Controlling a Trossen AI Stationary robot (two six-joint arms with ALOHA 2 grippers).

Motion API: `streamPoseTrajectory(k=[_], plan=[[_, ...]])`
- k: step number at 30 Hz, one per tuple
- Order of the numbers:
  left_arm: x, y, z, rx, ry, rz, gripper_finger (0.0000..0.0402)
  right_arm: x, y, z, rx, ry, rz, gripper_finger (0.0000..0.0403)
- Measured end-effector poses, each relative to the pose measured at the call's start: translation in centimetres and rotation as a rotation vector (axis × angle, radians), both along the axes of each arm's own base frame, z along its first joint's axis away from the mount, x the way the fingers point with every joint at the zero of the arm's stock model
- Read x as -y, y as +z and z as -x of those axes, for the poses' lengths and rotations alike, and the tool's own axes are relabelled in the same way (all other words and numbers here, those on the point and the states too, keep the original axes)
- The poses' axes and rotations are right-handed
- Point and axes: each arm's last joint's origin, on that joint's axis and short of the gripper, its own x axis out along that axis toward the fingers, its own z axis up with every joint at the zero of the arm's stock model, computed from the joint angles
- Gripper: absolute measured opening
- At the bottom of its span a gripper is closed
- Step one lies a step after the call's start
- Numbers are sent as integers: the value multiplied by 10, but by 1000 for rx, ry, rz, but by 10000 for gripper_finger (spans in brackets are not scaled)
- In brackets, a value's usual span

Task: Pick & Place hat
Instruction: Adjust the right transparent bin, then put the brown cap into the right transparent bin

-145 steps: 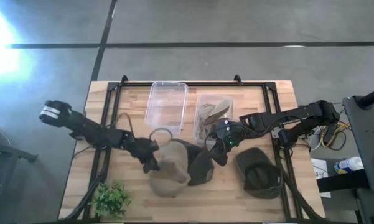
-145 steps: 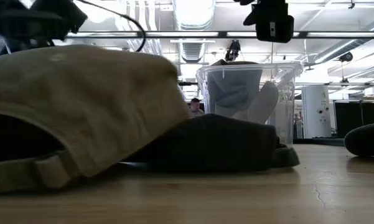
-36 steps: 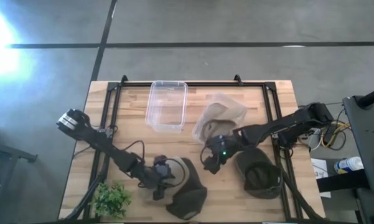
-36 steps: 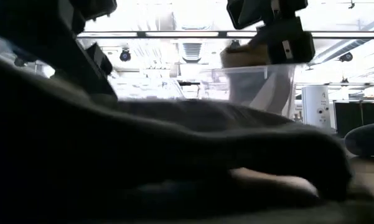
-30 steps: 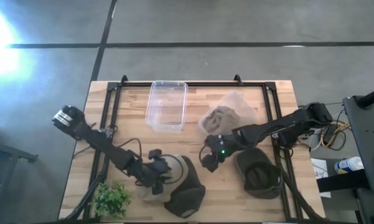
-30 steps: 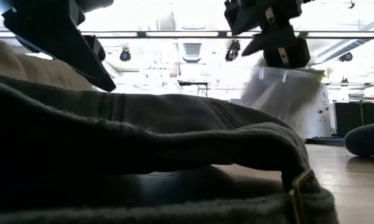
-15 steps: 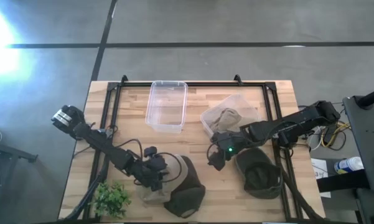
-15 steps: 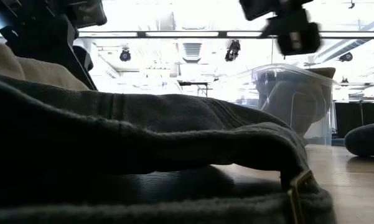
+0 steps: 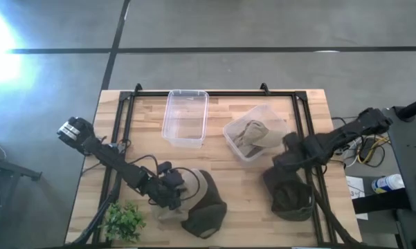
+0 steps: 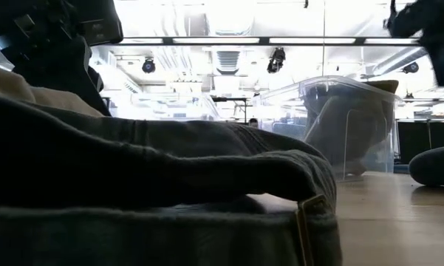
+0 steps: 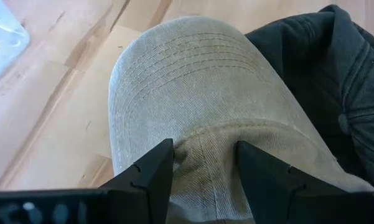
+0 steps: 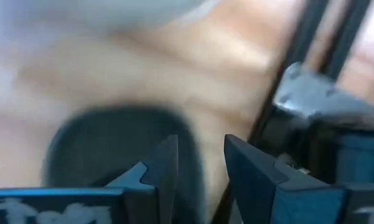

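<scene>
Tan hat (image 11: 199,106) sits pinched in the left end effector (image 11: 202,165) beside dark hat (image 11: 323,81).

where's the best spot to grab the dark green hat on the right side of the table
Probably the raised rim of the dark green hat, taken from straight above. In the high view it lies with its opening up, apart from the tilted bin, so one finger could go inside and one outside. The right hand is just beyond it.
</scene>
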Motion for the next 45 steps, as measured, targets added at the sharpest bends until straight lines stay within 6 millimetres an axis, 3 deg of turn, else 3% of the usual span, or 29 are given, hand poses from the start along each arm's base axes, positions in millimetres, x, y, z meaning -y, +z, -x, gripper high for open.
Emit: streamPoseTrajectory(k=[7, 12, 18, 36, 41, 45], plan=[[0, 0, 0, 2, 1, -7, 172, 44, -25, 13, 42, -83, 92, 128], [0, 0, 0, 2, 1, -7, 172, 72, -33, 14, 93, -70, 166, 128], [0, 0, 0, 4, 6, -2, 172, 100, -33, -5, 225, -45, 231, 128], [-1, 0, 0, 22, 61, 23, 172, 178, -50, -50, 298, -149, 440, 128], [-1, 0, 0, 24, 62, 20, 172, 197, -46, -57, 261, -121, 497, 128], [-1, 0, 0, 24, 62, 20, 172, 206, -30, -63, 247, -92, 518, 128]])
